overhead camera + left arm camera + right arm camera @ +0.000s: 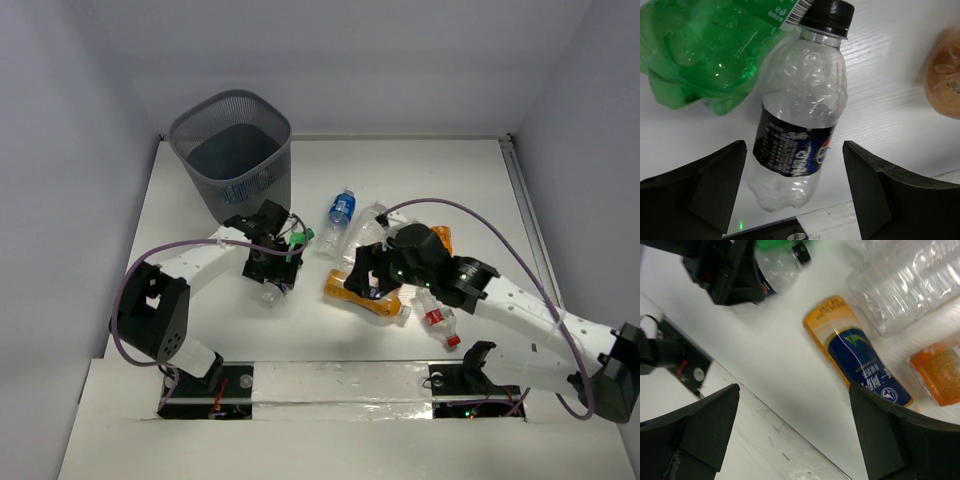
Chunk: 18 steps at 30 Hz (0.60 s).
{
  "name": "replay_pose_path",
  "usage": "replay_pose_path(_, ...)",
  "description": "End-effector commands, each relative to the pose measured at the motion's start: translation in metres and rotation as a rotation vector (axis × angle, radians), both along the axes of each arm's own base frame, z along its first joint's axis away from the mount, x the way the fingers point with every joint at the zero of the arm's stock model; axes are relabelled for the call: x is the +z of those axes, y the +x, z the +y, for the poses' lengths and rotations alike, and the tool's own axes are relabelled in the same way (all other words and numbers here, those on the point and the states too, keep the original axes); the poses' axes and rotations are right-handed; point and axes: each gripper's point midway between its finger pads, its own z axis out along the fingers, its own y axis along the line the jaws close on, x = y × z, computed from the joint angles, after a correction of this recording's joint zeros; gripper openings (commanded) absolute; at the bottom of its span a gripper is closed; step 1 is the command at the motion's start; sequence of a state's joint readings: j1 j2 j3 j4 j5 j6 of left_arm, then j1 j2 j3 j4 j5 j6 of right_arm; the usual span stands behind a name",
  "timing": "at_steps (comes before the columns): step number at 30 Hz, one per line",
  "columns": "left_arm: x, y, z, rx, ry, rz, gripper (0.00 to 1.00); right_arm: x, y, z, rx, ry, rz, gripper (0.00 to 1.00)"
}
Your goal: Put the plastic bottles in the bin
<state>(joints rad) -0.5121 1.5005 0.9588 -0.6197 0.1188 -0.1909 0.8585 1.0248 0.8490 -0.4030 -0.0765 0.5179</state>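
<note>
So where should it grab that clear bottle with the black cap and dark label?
Take the clear bottle around its labelled middle, coming straight down from above. It lies flat on the table, and the left end effector is open with a finger either side there; the green bottle crowds only the cap end.

Label print on the clear bottle [805, 90] (tiny) is unreadable.
</note>
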Motion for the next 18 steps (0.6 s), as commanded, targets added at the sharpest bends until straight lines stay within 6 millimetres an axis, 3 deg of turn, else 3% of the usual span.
replay_pose_path(1,-0.004,-0.014,-0.002,0.004,-0.017,0.045,0.75,-0.022,0.000,0.000,0.046,-0.089,0.022,0.96)
replay_pose_path(7,-0.013,-0.033,0.001,0.014,-0.010,0.077,0.72,-0.051,0.004,0.007,0.106,-0.200,0.073,0.96)
replay_pose_path(18,-0.017,-0.046,0.001,0.021,-0.024,0.091,0.52,-0.087,0.024,0.002,0.081,-0.364,0.086,0.97)
